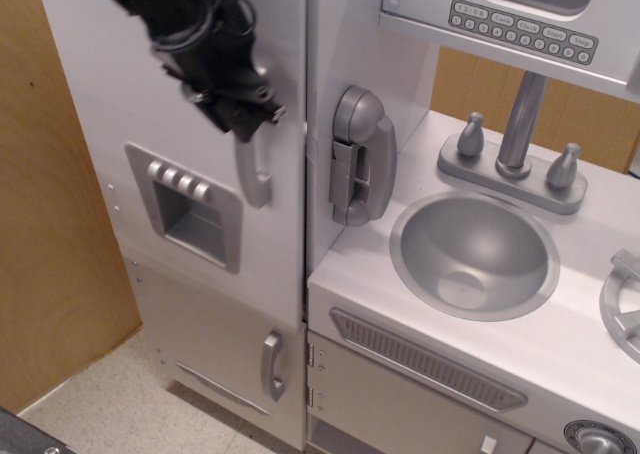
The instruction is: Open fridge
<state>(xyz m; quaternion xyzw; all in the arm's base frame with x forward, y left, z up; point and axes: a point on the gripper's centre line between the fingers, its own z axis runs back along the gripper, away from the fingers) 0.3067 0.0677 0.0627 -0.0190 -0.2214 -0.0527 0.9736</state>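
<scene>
The black gripper [240, 109] is pressed over the top of the handle [254, 169] on the fridge [130, 84] at far left; jaw width cannot be told. A thin dark gap is seen along the door's right edge beside the phone [360, 156]. Keypad [522, 30] lettering is unreadable.

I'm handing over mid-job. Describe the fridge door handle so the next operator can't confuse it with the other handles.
Start at the tall silver-grey fridge left of the sink. Its handle is the long vertical curved bar by the door's right edge, just right of the four-button dispenser panel, with the gripper at its top. The short handle on the lower door isn't it.
</scene>
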